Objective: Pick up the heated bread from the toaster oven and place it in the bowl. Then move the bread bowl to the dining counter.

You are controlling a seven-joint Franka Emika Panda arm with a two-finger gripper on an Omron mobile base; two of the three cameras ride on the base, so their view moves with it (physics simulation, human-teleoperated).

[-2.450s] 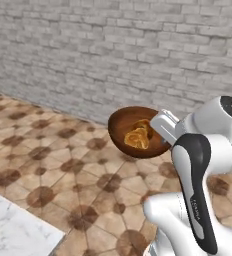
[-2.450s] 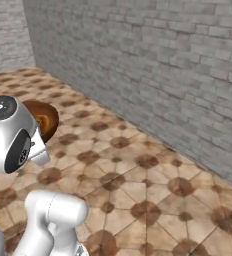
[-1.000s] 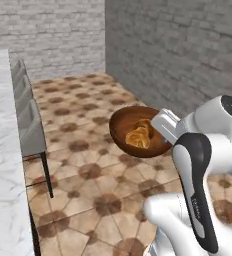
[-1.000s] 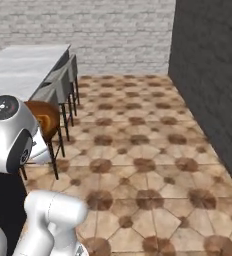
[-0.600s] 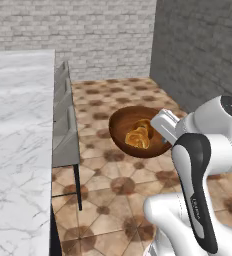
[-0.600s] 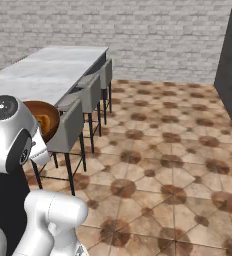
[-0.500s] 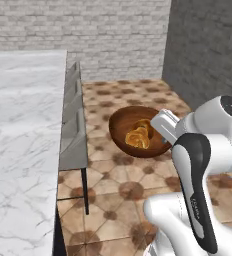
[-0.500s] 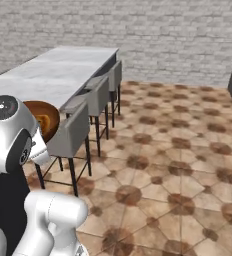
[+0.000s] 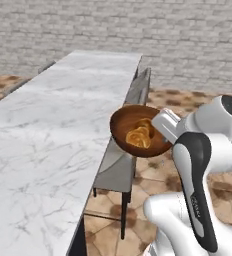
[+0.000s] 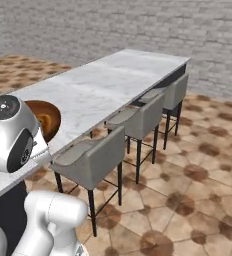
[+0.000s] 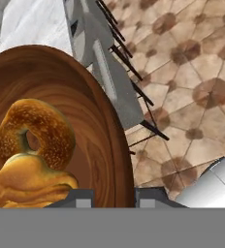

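The bowl [image 9: 138, 131] was up in the air, carried at the end of the arm, and the left base view gave the clearest look inside: the bread [image 9: 140, 136] sat in the hollow, golden and knotted, with the gripper [image 9: 166, 123] at the bowl's right rim. From the right base view the robot's own round white joint covered most of it, so just a brown crescent of the bowl [image 10: 46, 118] peeked out beside it. The hand view went right in close: the bread [image 11: 31, 154] was a ring with a lumpy piece partly over it, resting against the bowl's glossy wood grain [image 11: 92, 131], and the two dark fingertips [image 11: 80, 199] sat either side of the rim, jaws clamped on it. The bowl hung just off the edge of the long white marble counter [image 9: 53, 130], above the nearest grey stool [image 9: 122, 165]. The right base view showed what the left could not: a full row of three grey stools [image 10: 138, 120] lined up along the counter [image 10: 103, 82]. Patterned brown floor tiles [image 10: 198, 170] spread out beyond, and a grey brick wall [image 9: 138, 30] closed off the back of the room.
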